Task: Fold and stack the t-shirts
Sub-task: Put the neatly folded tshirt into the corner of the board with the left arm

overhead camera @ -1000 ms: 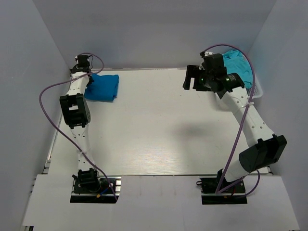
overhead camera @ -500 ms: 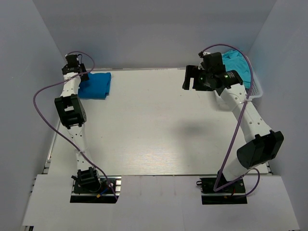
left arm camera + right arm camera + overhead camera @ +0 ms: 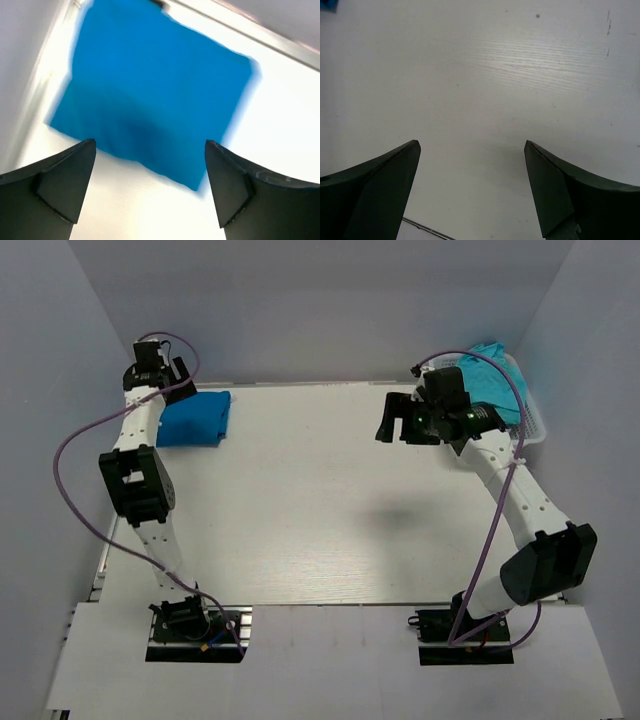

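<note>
I am looking at the royal blue t-shirt (image 3: 197,418), folded into a flat rectangle and lying at the 10 o'clock corner of the table (image 3: 320,530), its long side running roughly 3 to 9 o'clock. The left gripper (image 3: 165,380) is hovering at its 10 o'clock edge, jaws standing wide and gripping nothing. The teal t-shirts (image 3: 492,380) are sitting heaped in the white basket (image 3: 535,428) at the 2 o'clock corner. The right gripper (image 3: 398,420) is hanging over bare table, wide open and empty, with that heap lying at its 2 o'clock, so I am judging the right arm the nearer one for fetching the next shirt
</note>
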Tool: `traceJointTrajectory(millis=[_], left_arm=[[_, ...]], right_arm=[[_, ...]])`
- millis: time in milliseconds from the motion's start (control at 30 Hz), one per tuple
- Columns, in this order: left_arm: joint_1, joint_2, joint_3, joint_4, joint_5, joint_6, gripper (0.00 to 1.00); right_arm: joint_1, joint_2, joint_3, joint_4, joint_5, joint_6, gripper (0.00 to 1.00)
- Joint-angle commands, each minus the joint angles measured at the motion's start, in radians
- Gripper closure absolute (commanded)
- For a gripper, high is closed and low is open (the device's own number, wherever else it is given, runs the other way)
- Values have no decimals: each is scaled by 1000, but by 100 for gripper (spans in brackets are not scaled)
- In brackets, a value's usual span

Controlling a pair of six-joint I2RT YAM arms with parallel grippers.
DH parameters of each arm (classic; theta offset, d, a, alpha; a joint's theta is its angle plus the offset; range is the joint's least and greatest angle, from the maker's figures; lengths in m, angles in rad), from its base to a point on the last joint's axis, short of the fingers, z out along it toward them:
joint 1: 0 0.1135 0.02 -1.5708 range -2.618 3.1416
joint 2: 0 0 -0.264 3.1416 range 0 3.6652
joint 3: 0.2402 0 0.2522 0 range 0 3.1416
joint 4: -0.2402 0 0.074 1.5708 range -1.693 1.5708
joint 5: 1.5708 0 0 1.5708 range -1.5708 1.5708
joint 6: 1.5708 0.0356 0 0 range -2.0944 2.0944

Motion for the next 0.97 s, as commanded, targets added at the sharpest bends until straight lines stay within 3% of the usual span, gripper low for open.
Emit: traceJointTrajectory(millis=[0, 267, 467, 667, 933], left_arm=[[-49, -356, -308, 43, 169, -144, 0], [-199, -932, -1125, 257, 386, -350, 0], [-232, -1153, -1172, -60, 226, -309, 0], [-232, -1276, -1126, -117, 212, -260, 0], [-232, -1344, -1083, -211, 110, -240, 0]], right_arm=[[-7, -78, -92, 69, -42, 11, 10], [-8, -342, -471, 183, -39, -22, 10], [-8, -553, -706, 247, -89, -48, 10], [-7, -698, -797, 369, -192, -18, 10], [-5, -735, -868, 442, -184, 14, 10]])
